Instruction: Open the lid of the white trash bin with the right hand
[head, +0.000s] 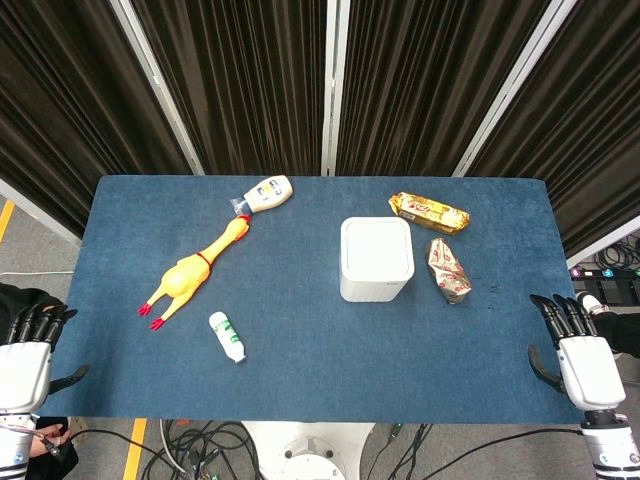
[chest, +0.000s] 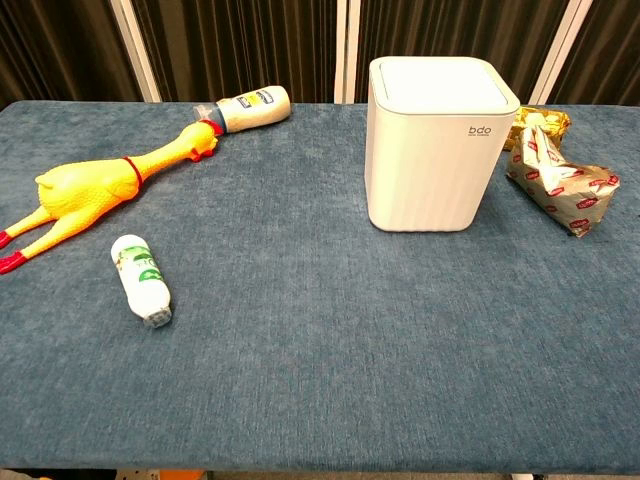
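The white trash bin (head: 376, 259) (chest: 436, 143) stands upright right of the table's middle, its flat lid (chest: 438, 82) down and closed. My right hand (head: 578, 353) hovers at the table's front right corner, well right of and nearer than the bin, fingers apart and holding nothing. My left hand (head: 29, 349) hangs off the table's front left edge, fingers spread and empty. Neither hand shows in the chest view.
A yellow rubber chicken (head: 195, 272) (chest: 95, 190) lies left of centre, with a cream bottle (head: 265, 195) (chest: 246, 108) behind it and a small white bottle (head: 227, 336) (chest: 141, 279) in front. Two snack packs (head: 449, 269) (head: 428, 211) lie right of the bin.
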